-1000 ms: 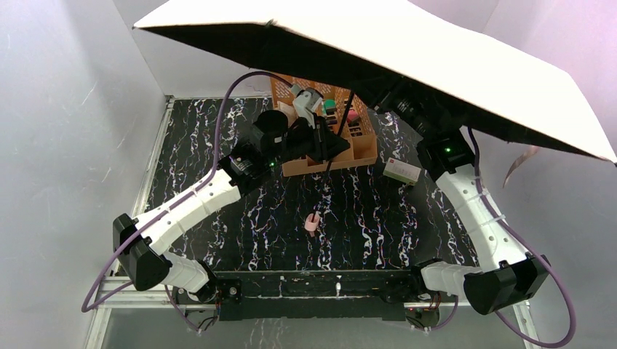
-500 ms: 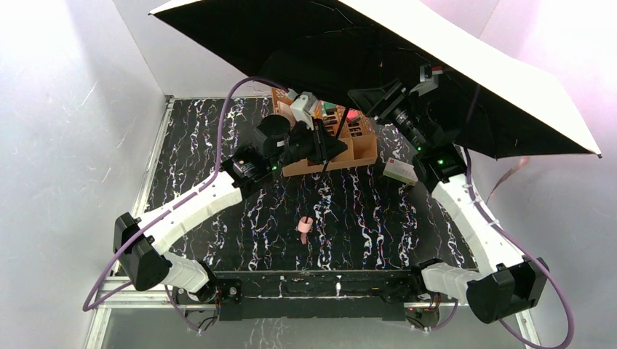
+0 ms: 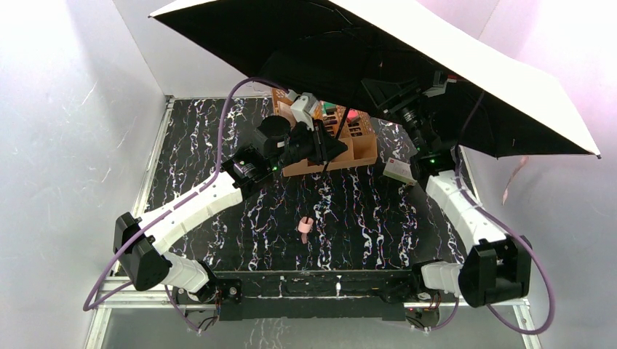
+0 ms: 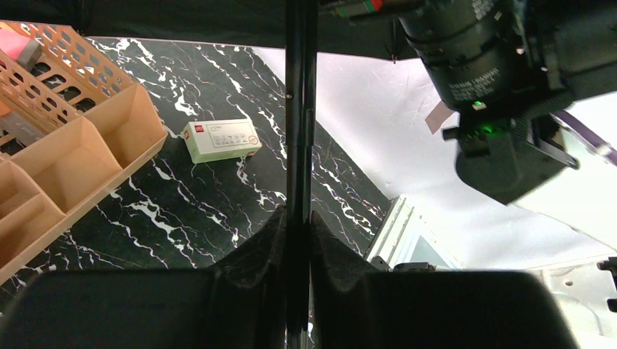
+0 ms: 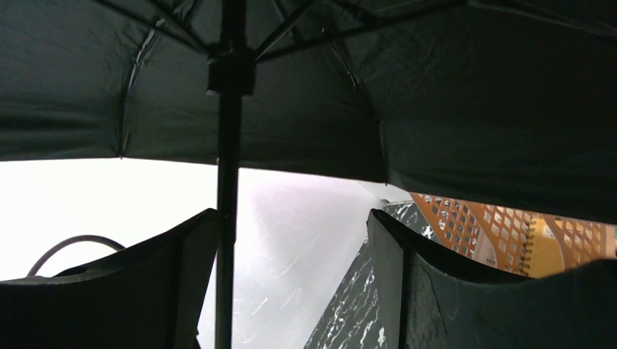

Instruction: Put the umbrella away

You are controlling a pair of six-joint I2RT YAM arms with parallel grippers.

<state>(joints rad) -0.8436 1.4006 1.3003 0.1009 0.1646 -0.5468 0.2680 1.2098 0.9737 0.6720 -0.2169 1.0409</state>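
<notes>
Umbrella (image 3: 407, 65): open, its canopy (image 5: 436, 87) spread high over the far right of the table (image 3: 196, 145), black side down, pale side up.
Shaft (image 4: 298, 109): slants down from the canopy to a pink handle (image 3: 305, 227) low over the table; contact cannot be told.
Left gripper (image 4: 298, 240): jaws clamped on the shaft.
Right gripper (image 5: 291, 218): under the canopy, jaws wide apart; the shaft runs close by one finger (image 5: 196, 240), ungripped.
Orange organiser (image 3: 364, 149): on the table behind the left gripper.
White box (image 4: 220, 139): flat, just beside the organiser.
</notes>
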